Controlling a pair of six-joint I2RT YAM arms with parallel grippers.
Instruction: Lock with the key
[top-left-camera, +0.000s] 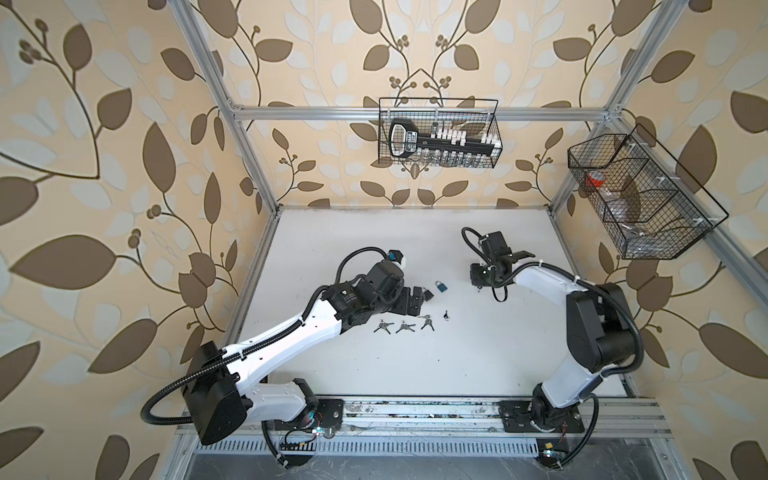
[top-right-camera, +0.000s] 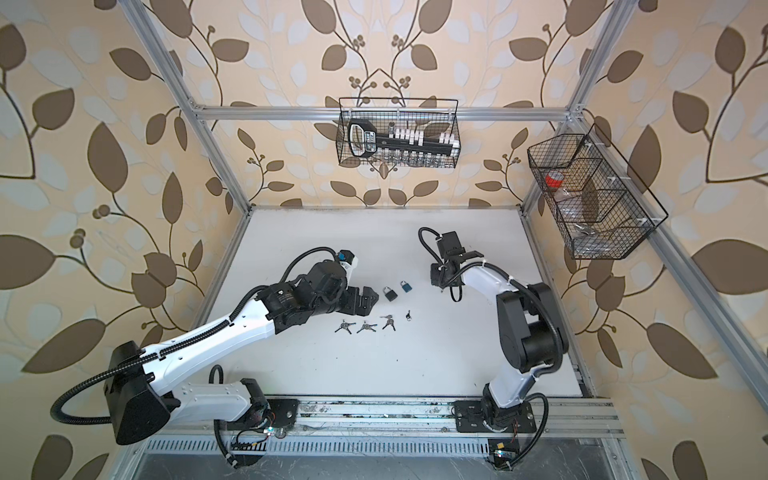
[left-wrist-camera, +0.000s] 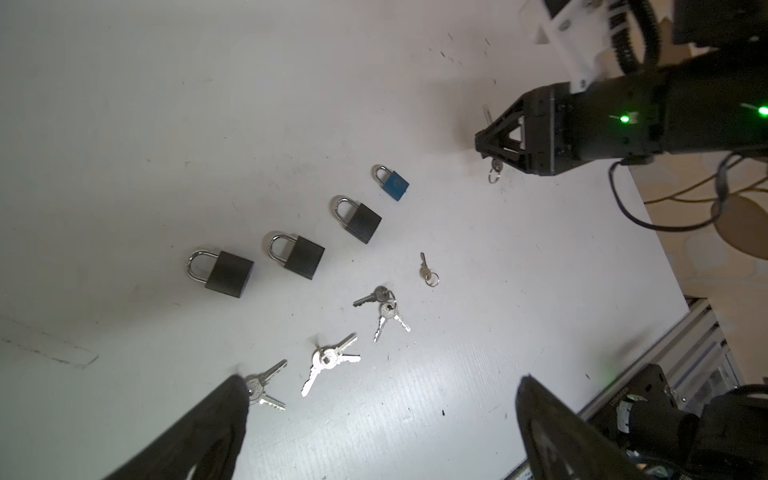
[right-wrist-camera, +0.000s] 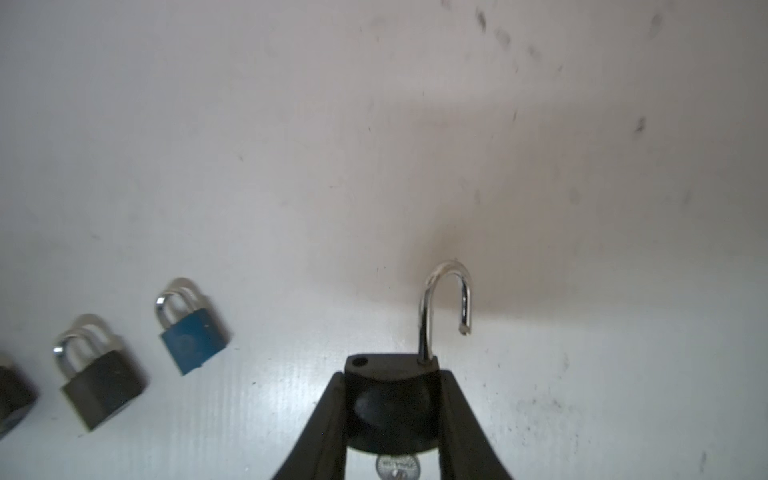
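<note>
Clamped in R pincer (right-wrist-camera: 390, 376): open padlock (right-wrist-camera: 392, 405), black body, one of the fingers (right-wrist-camera: 326, 428) on each side, seen close up in R wrist view. Shackle (right-wrist-camera: 446, 307) swung open, free end out of body, arch pointing away from pincer. Key (right-wrist-camera: 397, 465) at body's opposite end, only its round head in view betw. the fingers; whether fully seated in keyhole, can't tell.

Same grip in L wrist view: R pincer (left-wrist-camera: 484, 145) low over counter (left-wrist-camera: 124, 104), shackle tip poking out one side, key (left-wrist-camera: 495, 169) w/ ring dangling out the other. In both top views R pincer (top-left-camera: 478, 286) (top-right-camera: 435, 284) pointed down at counter, right of centre, lock hidden under wrist.

L pincer (left-wrist-camera: 382, 380) spread wide, gripping nothing, fingers (left-wrist-camera: 216, 428) framing the near keys. In both top views (top-left-camera: 415, 301) (top-right-camera: 370, 300) left of centre, hovering near the row of locks.

Flat on counter, shackles shut:
- blue padlock (left-wrist-camera: 392, 185) (right-wrist-camera: 193, 336), nearest R pincer but well apart from it.
- then 3 black padlocks (left-wrist-camera: 359, 220) (left-wrist-camera: 299, 253) (left-wrist-camera: 224, 270) in a diagonal row, not touching each other.

Alongside that row, a second line:
- single key (left-wrist-camera: 426, 272) on small ring.
- then 3 key bunches (left-wrist-camera: 384, 309) (left-wrist-camera: 328, 359) (left-wrist-camera: 264, 388), last one partly behind an L finger.

Keys on counter apart from locks.
</note>
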